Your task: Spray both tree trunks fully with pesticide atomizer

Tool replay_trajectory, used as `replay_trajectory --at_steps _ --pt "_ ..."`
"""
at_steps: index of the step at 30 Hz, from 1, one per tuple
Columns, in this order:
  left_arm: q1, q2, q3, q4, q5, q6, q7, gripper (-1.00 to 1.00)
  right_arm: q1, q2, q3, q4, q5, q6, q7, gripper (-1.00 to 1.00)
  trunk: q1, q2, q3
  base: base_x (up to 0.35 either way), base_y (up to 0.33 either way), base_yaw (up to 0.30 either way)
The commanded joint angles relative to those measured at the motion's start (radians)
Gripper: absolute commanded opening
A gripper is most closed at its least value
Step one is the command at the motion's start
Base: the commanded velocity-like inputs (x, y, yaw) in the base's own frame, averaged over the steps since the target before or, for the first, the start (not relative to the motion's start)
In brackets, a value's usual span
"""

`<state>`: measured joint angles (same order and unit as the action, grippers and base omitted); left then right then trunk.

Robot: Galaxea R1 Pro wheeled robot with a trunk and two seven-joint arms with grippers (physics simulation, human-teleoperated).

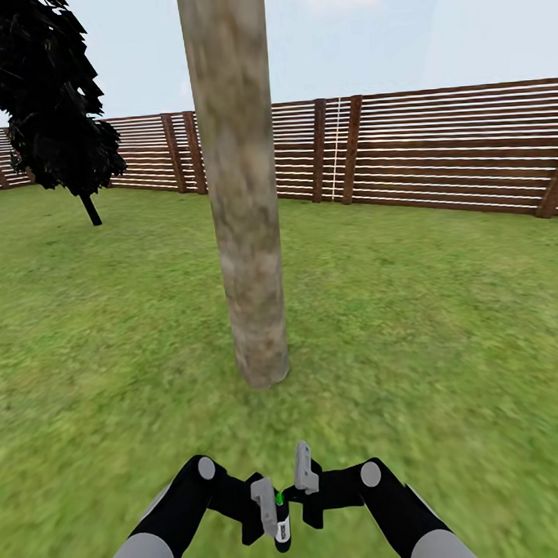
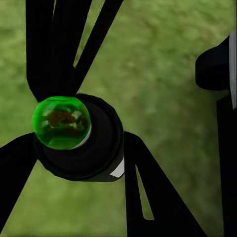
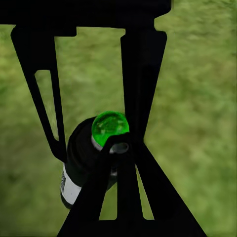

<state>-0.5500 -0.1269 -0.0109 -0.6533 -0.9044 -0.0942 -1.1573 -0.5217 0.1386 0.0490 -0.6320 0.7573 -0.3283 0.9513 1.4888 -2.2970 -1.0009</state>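
Grey-tan bark, mottled and smooth, covers the thick tree trunk (image 1: 240,191), which is rooted in the lawn (image 1: 445,319) directly ahead of the robot and is cut off by the upper edge of the head view before any branch is seen. Behind the trunk, a brown slatted fence (image 1: 436,152) is seen running across the garden, and a near-black conifer (image 1: 44,95) is seen beside the fence, off to the trunk's left.

Short of the trunk's foot, both arms are brought together over the grass. Between them the pesticide atomizer (image 1: 281,520) is carried: a black bottle with a white label band and a bright green cap. It is held clear of the trunk, well apart from the bark.

In the left wrist view the green cap (image 2: 61,122) and the black body are seen pressed between the dark fingers (image 2: 148,187) of the left gripper (image 1: 268,509), so that gripper is closed on the bottle. In the right wrist view the atomizer (image 3: 91,158) is seen beyond the fingers (image 3: 143,89) of the right gripper (image 1: 304,474), one finger crossing in front of it; whether those fingers are touching the bottle or standing apart from it cannot be told. In the head view the right gripper is seen just beside the bottle's top.
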Motion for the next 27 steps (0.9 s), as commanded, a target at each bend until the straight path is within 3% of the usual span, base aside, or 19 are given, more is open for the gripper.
replay_trajectory --at_steps 1,7,11,15,18,23,24,27 --pt "-0.001 0.001 0.000 0.000 0.003 0.000 -0.002 -1.00 0.000 0.000 0.000 0.000 0.000 0.000 0.001 -1.00 0.000 0.000 0.000 0.000 0.000 0.000" --pt "-0.002 0.002 0.000 0.001 0.003 0.001 -0.002 -1.00 0.000 -0.001 0.000 0.000 0.000 0.000 0.000 -1.00 0.000 0.000 0.000 0.000 0.000 0.000" --pt "0.002 0.025 -0.002 0.015 -0.014 0.002 0.004 -1.00 0.000 -0.001 0.000 0.000 0.000 0.000 0.000 -1.00 0.000 0.000 0.000 0.000 0.000 0.000" --pt "0.008 0.095 -0.003 0.017 -0.044 0.005 0.007 -1.00 0.000 -0.001 0.000 0.000 0.000 0.000 0.000 -1.00 0.000 0.000 0.000 0.000 0.000 0.000" --pt "0.010 0.123 -0.002 0.018 -0.088 0.007 0.008 -1.00 0.000 -0.001 0.000 0.000 0.000 0.000 0.000 -1.00 0.000 0.000 0.000 0.000 0.000 0.000" --pt "0.012 0.252 0.008 0.020 -0.111 0.015 0.013 -1.00 0.000 -0.003 -0.001 0.002 0.000 0.000 0.001 -1.00 0.000 0.000 0.000 0.000 0.000 0.000" --pt "0.012 0.281 0.010 0.020 -0.111 0.017 0.014 -1.00 0.000 -0.003 -0.002 0.002 0.000 0.000 0.000 1.00 0.000 0.000 0.000 0.000 0.000 0.000" --pt "0.013 0.352 0.018 0.020 -0.106 0.020 0.020 -1.00 0.000 -0.012 -0.006 0.003 -0.001 0.000 0.000 1.00 0.000 0.000 0.000 0.000 0.000 0.000"
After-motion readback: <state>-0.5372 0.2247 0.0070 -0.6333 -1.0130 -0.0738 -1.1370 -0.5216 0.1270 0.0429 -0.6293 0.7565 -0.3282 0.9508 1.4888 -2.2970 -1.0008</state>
